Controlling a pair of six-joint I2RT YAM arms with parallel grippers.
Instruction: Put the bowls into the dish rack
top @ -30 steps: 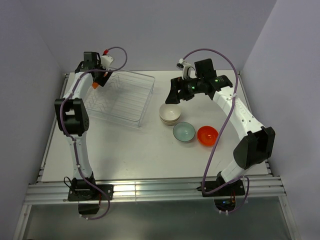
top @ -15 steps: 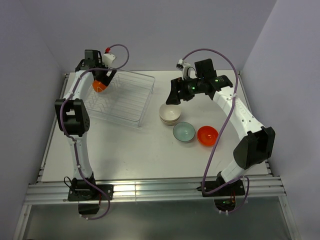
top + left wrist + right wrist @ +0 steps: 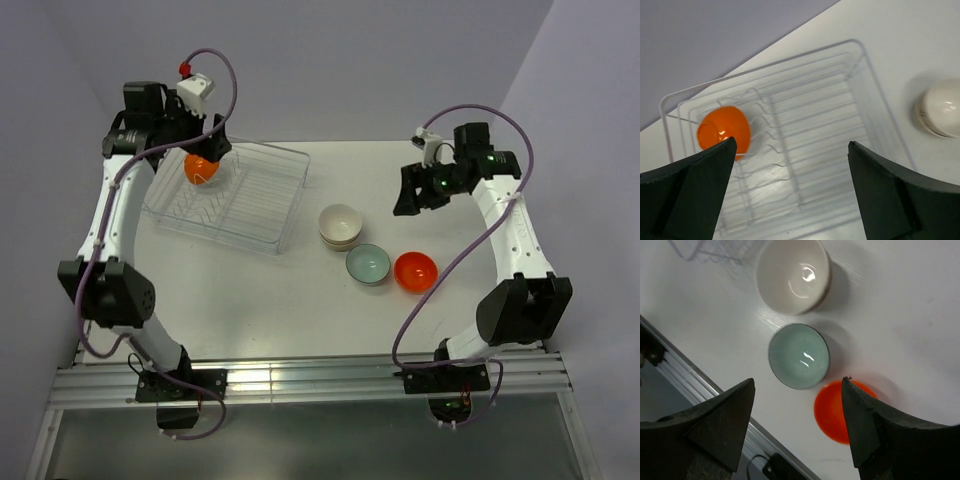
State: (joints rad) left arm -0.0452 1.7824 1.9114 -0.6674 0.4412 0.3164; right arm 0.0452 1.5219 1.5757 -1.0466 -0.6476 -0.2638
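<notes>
The clear dish rack (image 3: 262,205) with white wires sits at the back left. An orange bowl (image 3: 200,168) stands on edge in its far left slot and also shows in the left wrist view (image 3: 723,131). My left gripper (image 3: 207,150) hangs open and empty above the rack (image 3: 790,150). Two stacked cream bowls (image 3: 340,225), a teal bowl (image 3: 368,264) and another orange bowl (image 3: 415,270) sit on the table. My right gripper (image 3: 408,195) is open and empty, high above them. Its view (image 3: 798,382) shows the cream bowl (image 3: 794,275), the teal bowl (image 3: 799,356) and the orange bowl (image 3: 832,412).
The white table (image 3: 250,300) ends in a metal rail (image 3: 300,380) at the front. Purple walls close in the back and sides. A corner of the rack (image 3: 715,250) shows at the top left of the right wrist view. The cream bowls (image 3: 942,107) lie right of the rack.
My left gripper has let go of the orange bowl in the rack and drawn up. My right gripper has swung right, away from the cream bowls.
</notes>
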